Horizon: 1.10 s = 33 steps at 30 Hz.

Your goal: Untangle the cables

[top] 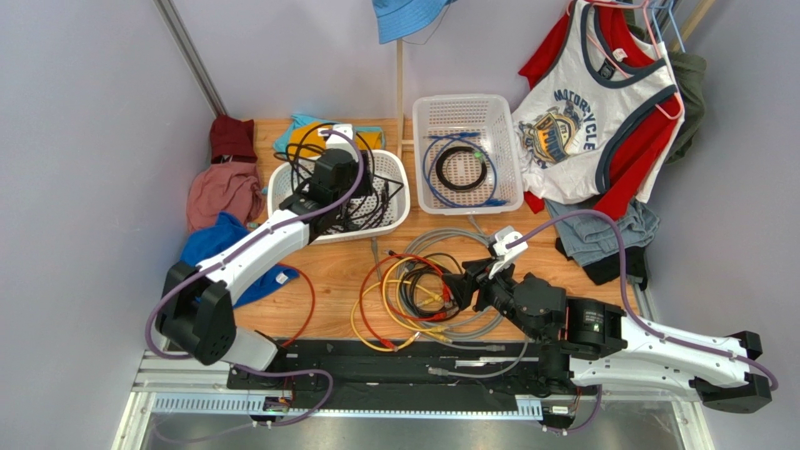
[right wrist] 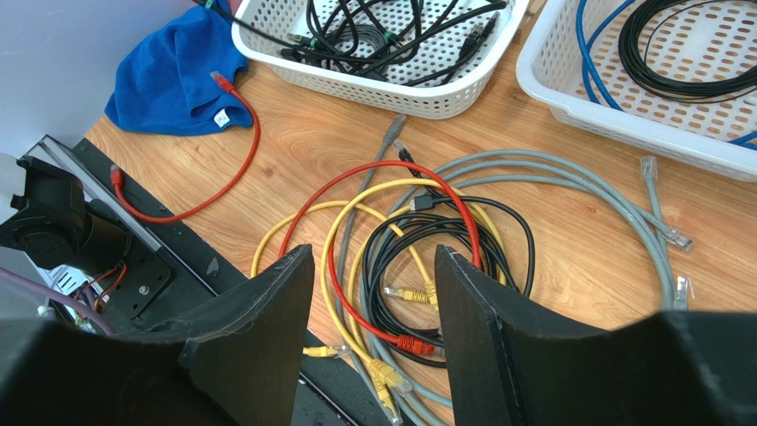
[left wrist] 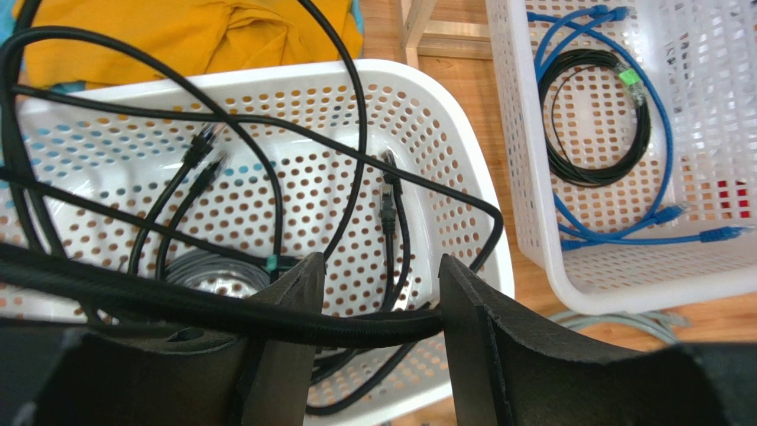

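I stand in a robotics lab cell. Plain grey walls box in a small wooden worktop. A black mounting plate on a slotted aluminium rail runs along the bottom of the frame. Around me lie test props: white perforated baskets at the top centre, loose cables in the middle, and clothes on hangers at the upper right.
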Each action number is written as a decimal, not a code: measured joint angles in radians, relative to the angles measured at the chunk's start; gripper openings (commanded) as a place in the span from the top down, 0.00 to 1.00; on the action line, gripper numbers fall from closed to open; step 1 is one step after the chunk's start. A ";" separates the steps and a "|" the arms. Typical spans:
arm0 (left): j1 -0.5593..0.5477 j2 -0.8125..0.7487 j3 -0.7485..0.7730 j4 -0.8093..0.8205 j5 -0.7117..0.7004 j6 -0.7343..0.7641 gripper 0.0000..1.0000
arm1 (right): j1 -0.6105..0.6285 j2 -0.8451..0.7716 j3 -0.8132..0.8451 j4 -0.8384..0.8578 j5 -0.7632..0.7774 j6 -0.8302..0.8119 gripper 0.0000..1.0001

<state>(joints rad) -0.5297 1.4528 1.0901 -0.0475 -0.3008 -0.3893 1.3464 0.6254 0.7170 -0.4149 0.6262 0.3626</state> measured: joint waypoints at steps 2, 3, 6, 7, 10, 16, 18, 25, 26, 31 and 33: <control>0.000 -0.045 0.000 -0.045 -0.001 -0.019 0.40 | -0.001 0.010 0.000 0.009 -0.002 0.004 0.44; 0.000 -0.063 0.000 -0.061 -0.001 -0.027 0.40 | -0.001 0.016 0.000 0.013 -0.003 0.006 0.44; 0.000 -0.105 0.001 -0.116 0.000 -0.047 0.40 | -0.002 0.028 0.000 0.016 -0.009 0.010 0.44; 0.000 -0.114 0.003 -0.136 0.000 -0.053 0.40 | -0.002 0.032 0.000 0.016 -0.011 0.012 0.44; 0.000 -0.118 0.014 -0.203 0.003 -0.069 0.40 | -0.002 0.034 0.000 0.017 -0.015 0.018 0.44; 0.000 -0.171 0.010 -0.325 0.056 -0.086 0.04 | -0.002 0.034 0.000 0.017 -0.018 0.032 0.44; 0.000 -0.234 0.003 -0.351 0.076 -0.088 0.04 | -0.002 0.035 0.000 0.017 -0.018 0.034 0.45; 0.000 -0.405 0.032 -0.389 0.100 -0.084 0.03 | -0.002 0.043 0.000 0.029 -0.026 0.034 0.45; 0.000 -0.413 0.037 -0.385 0.101 -0.084 0.03 | -0.002 0.043 0.000 0.031 -0.026 0.034 0.45; 0.000 -0.475 -0.021 -0.291 0.132 -0.093 0.02 | -0.002 0.035 -0.002 0.032 -0.025 0.037 0.45; 0.000 -0.515 -0.076 -0.231 0.168 -0.108 0.02 | -0.002 0.021 -0.013 0.032 -0.025 0.037 0.45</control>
<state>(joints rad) -0.5297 0.9375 1.0145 -0.2787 -0.1329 -0.4969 1.3449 0.6468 0.7040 -0.3832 0.6014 0.4000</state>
